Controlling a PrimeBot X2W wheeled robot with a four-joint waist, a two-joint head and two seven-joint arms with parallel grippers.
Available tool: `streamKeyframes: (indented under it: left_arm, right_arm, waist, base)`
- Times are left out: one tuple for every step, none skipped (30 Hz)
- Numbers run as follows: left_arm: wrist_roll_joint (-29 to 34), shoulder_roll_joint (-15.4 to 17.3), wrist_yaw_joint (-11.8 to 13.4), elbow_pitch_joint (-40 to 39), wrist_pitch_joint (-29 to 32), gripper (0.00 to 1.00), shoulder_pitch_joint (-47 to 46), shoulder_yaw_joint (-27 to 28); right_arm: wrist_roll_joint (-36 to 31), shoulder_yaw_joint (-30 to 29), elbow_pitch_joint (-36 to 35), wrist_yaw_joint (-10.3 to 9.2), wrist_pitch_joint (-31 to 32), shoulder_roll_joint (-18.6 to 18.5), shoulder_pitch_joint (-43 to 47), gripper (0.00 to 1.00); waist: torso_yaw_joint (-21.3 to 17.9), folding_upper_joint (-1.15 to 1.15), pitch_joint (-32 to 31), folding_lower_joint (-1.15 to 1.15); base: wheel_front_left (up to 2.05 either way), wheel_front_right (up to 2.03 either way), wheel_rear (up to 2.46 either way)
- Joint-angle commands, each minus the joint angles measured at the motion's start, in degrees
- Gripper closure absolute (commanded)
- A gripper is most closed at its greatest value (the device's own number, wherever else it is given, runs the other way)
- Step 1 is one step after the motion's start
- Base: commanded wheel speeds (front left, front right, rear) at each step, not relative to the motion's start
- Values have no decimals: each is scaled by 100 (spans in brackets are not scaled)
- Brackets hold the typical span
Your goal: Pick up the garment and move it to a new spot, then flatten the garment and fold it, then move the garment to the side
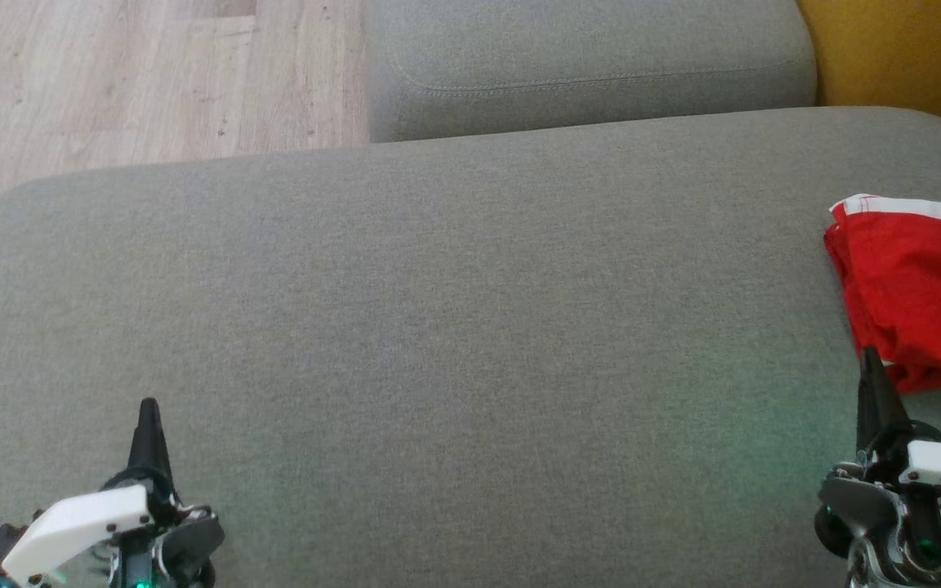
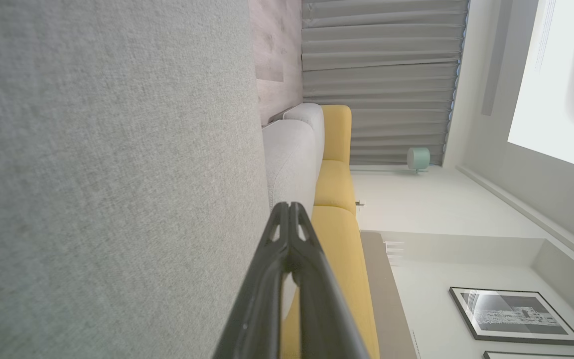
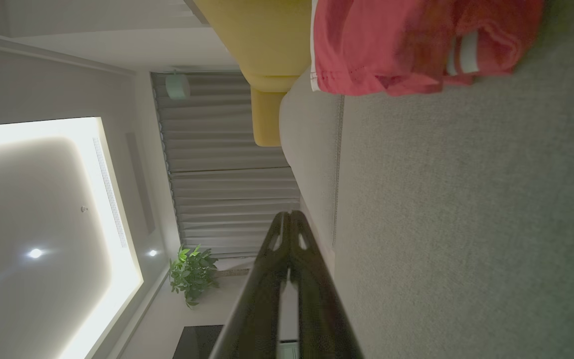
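While bunched on grey cushion [image 1: 438, 327], garment [image 1: 920, 294] shows red, white-banded edge.

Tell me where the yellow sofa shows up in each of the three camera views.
Head view: yellow sofa, top right corner.
Left wrist view: yellow sofa, centre, just right of the left pincer tips.
Right wrist view: yellow sofa, top centre, left of the red garment.
Shared landmark: the grey seat cushion beside it.

Home living room: grey sofa [image 1: 470, 286], yellow sofa [image 2: 337, 219] beside it, pleated curtains [image 2: 376, 80], framed picture [image 2: 513, 315] on the wall, potted plant [image 3: 192, 274], wood-plank floor [image 1: 111, 73].
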Motion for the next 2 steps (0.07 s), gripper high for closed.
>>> streamKeyframes:
  left_arm:
    - [-30, 25, -41, -208, 19, 100, -271, 218]
    - [-30, 25, -41, -208, 19, 100, -271, 218]
  right_arm:
    - [40, 117, -221, 44, 40, -24, -294, 100]
    - [40, 117, -221, 44, 40, -24, -294, 100]
  waist:
    - [0, 0, 0, 0]
    - [0, 0, 0, 0]
  base:
    - [0, 0, 0]
    - [0, 0, 0]
